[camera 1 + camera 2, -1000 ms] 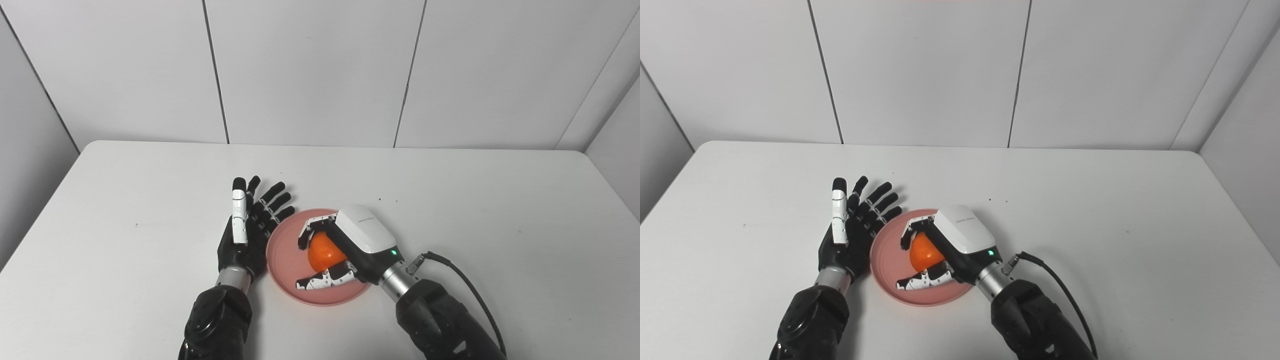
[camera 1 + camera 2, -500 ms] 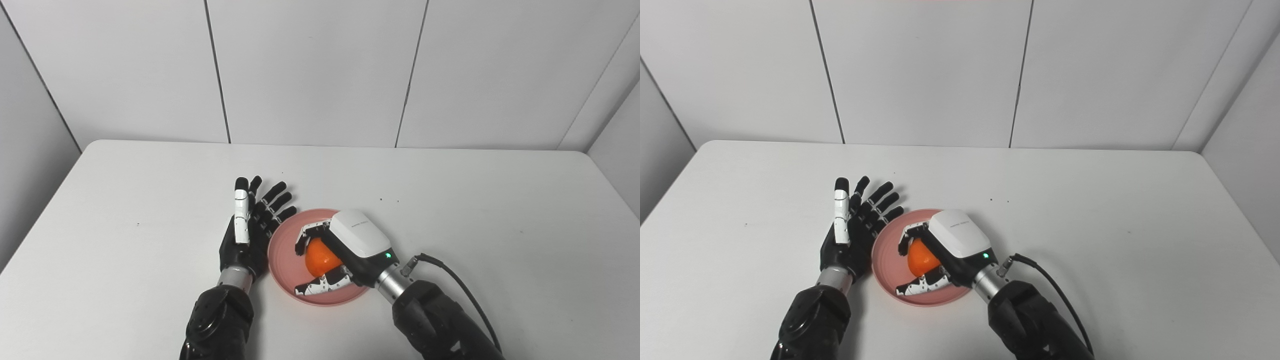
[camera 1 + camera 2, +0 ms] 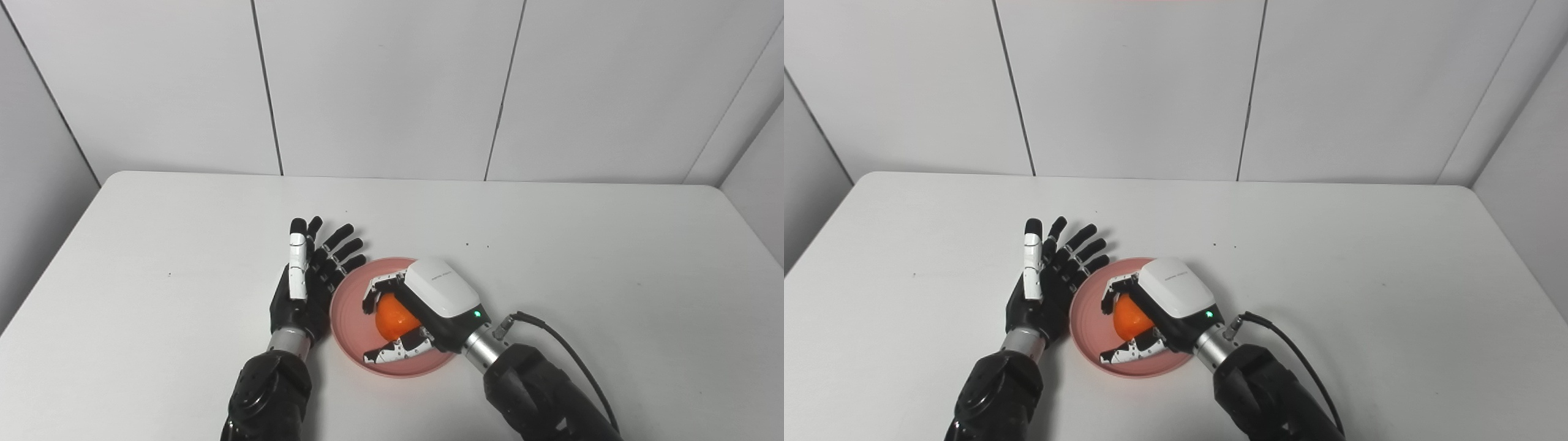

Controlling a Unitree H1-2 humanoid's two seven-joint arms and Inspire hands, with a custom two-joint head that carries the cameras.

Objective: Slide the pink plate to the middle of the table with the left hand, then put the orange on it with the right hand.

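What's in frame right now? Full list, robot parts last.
table: 1, white, fills the foreground, wall panels behind.
pink plate: 1, pink, on the table near its middle.
orange: 1, orange, over the plate, inside the right hand's grasp.
cable: 1, black, runs from the right wrist.
left hand: 1, black and white, open, at the plate's left edge.
right hand: 1, white and black, closed around the orange.
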